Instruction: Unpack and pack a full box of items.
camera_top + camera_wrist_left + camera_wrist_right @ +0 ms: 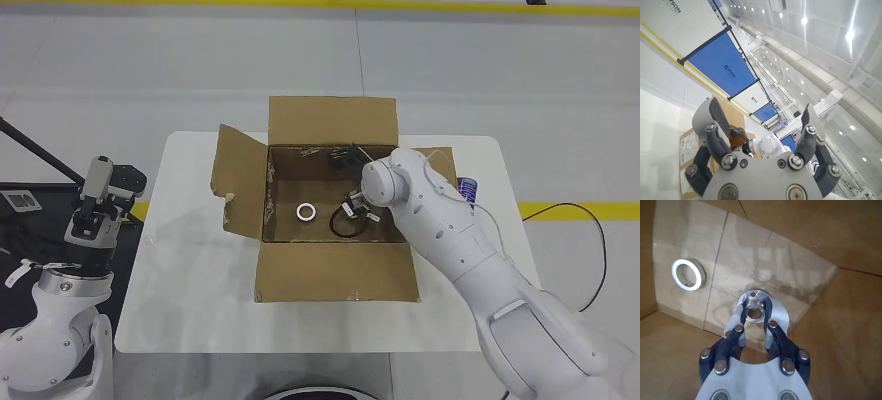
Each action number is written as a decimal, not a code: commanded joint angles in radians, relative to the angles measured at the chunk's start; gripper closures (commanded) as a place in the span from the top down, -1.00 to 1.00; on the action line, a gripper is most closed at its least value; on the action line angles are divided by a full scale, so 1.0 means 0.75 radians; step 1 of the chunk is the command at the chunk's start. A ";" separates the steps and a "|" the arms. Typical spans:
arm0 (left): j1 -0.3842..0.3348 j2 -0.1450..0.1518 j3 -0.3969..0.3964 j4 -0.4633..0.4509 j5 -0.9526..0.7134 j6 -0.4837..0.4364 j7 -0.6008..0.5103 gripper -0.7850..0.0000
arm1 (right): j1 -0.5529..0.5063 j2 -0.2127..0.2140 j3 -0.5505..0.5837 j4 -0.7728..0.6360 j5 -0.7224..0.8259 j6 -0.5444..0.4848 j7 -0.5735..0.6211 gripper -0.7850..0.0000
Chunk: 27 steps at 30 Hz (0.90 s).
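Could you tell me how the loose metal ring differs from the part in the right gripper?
The ring is a plain band with a wide bore; the flanged hub is stepped, with a narrow bore. The ring lies free on the box floor; the flanged hub is clamped in the right gripper. Both are round, silvery metal.

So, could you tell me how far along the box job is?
Done: the box stands open, its floor mostly bare. In hand: the right gripper is shut on a metal hub inside it. Remaining: a metal ring lies on the box floor; the left gripper is open, empty.
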 commanded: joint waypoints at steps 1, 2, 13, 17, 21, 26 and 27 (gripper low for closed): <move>0.000 0.000 0.000 0.000 0.000 0.000 0.000 1.00 | -0.019 0.017 0.034 -0.062 -0.005 -0.005 0.020 -1.00; 0.000 0.000 0.000 0.000 0.000 0.000 0.000 1.00 | -0.030 0.025 0.050 -0.092 -0.008 -0.008 0.031 -1.00; 0.000 0.000 0.000 0.000 0.000 0.000 0.000 1.00 | -0.222 0.137 0.357 -0.538 0.035 -0.080 0.080 -1.00; 0.000 0.000 0.000 0.000 0.000 0.000 0.000 1.00 | -0.328 0.178 0.520 -0.746 0.089 -0.107 0.049 -1.00; 0.000 0.000 0.000 0.000 0.000 0.000 0.000 1.00 | -0.424 0.205 0.667 -0.912 0.178 -0.141 -0.018 -1.00; 0.000 0.000 0.000 0.000 0.000 0.000 0.000 1.00 | -0.534 0.227 0.845 -1.046 0.397 -0.221 -0.121 -1.00; 0.000 0.000 0.000 0.000 0.000 0.000 0.000 1.00 | -0.551 0.230 0.880 -1.060 0.450 -0.241 -0.142 -1.00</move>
